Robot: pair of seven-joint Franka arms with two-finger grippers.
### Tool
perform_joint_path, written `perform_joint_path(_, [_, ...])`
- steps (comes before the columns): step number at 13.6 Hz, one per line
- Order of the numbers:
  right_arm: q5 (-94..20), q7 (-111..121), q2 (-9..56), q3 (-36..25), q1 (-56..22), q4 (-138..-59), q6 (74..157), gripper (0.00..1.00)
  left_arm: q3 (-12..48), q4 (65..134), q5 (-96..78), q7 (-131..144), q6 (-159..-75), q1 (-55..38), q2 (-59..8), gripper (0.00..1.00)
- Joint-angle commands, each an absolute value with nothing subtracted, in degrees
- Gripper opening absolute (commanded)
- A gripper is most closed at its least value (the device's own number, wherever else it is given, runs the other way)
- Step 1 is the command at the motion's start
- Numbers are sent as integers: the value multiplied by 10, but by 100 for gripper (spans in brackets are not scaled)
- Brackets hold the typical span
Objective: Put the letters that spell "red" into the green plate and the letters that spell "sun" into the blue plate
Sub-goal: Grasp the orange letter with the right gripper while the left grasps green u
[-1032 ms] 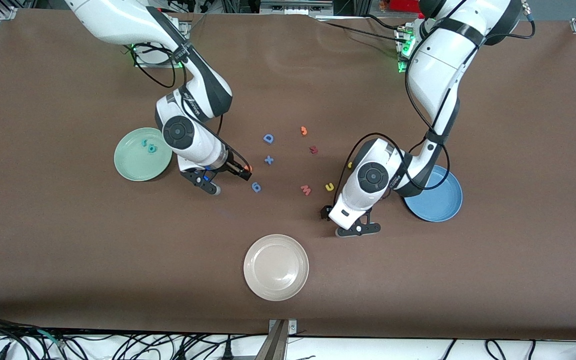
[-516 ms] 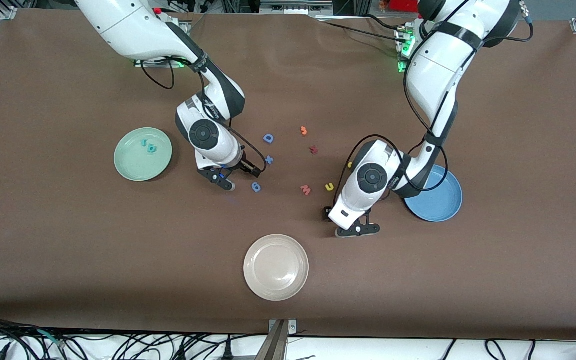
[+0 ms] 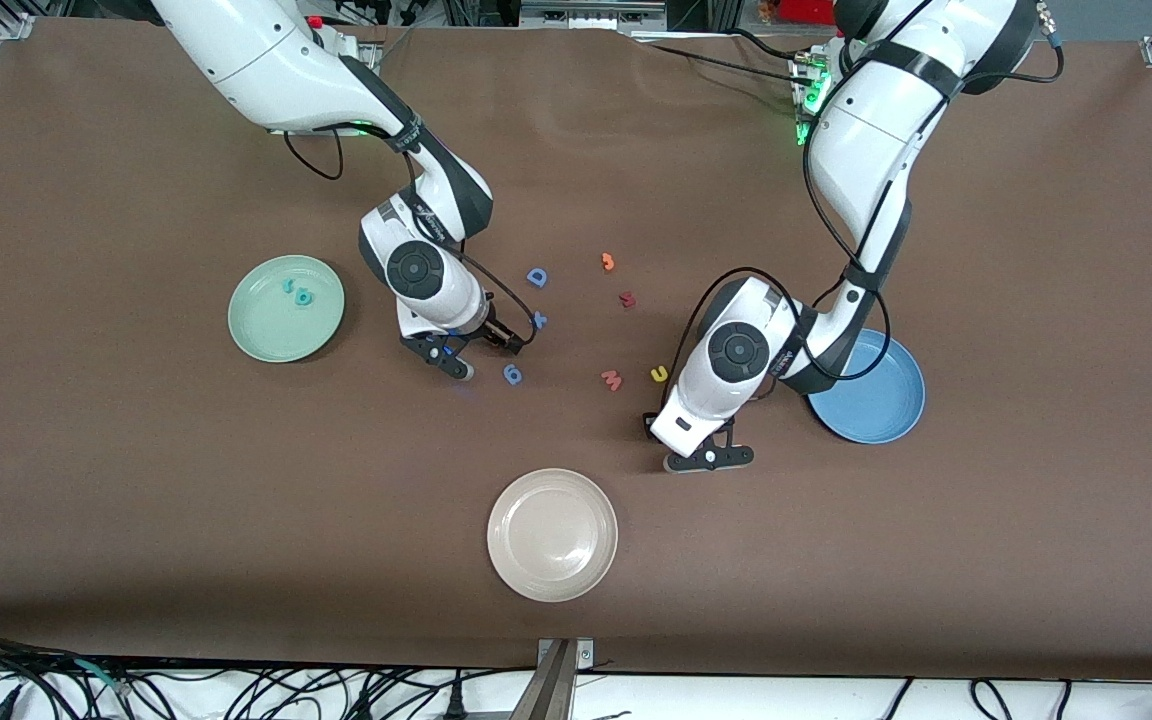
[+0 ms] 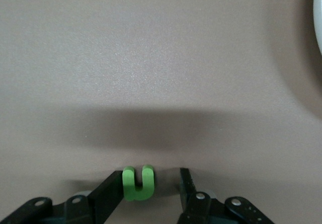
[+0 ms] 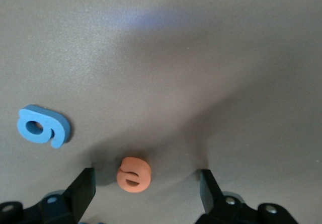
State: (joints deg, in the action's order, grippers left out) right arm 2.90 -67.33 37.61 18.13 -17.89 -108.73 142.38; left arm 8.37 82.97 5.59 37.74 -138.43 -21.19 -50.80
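Observation:
A green "n" letter (image 4: pixel 137 186) lies on the table between the fingers of my left gripper (image 4: pixel 149 176). One finger touches it and a gap separates it from the other. This gripper (image 3: pixel 684 442) is low over the table beside the blue plate (image 3: pixel 886 405). An orange "e" (image 5: pixel 134 174) lies between the wide-open fingers of my right gripper (image 5: pixel 146 176), untouched. In the front view this gripper (image 3: pixel 479 352) hides it. The green plate (image 3: pixel 271 325) holds two teal letters (image 3: pixel 298 292). A yellow "u" (image 3: pixel 658 373) lies near the left arm.
A cream plate (image 3: pixel 552 535) sits nearer the front camera. Loose pieces lie between the arms: a blue "6" (image 3: pixel 513 374) (image 5: pixel 43 127), a blue "x" (image 3: pixel 539 320), a blue "D" (image 3: pixel 537 277), a pink "w" (image 3: pixel 612 379), a dark red piece (image 3: pixel 626 299) and an orange piece (image 3: pixel 608 262).
My right gripper has moved away from the green plate toward the blue "x" and now covers the orange "e". The left gripper has shifted slightly and its fingers stand closer together.

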Motion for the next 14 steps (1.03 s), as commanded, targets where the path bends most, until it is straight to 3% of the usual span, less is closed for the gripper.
perform_joint_path(1, [47,-689,379,185,-179,-1092,1436,72,80,829,66,380,-1385,-221,-515,49])
perform_joint_path(4, [47,-689,379,185,-179,-1092,1435,34,77,830,66,381,-1385,-223,-517,49])
perform_joint_path(7, [47,-689,378,184,-179,-1092,1434,8,77,829,75,388,-1386,-223,-519,45])
perform_joint_path(10, [47,-689,364,184,-176,-1092,1420,8,77,829,86,392,-1386,-222,-521,43])
perform_joint_path(14, [48,-661,303,183,-146,-1086,1325,6,77,829,86,392,-1386,-223,-523,41])
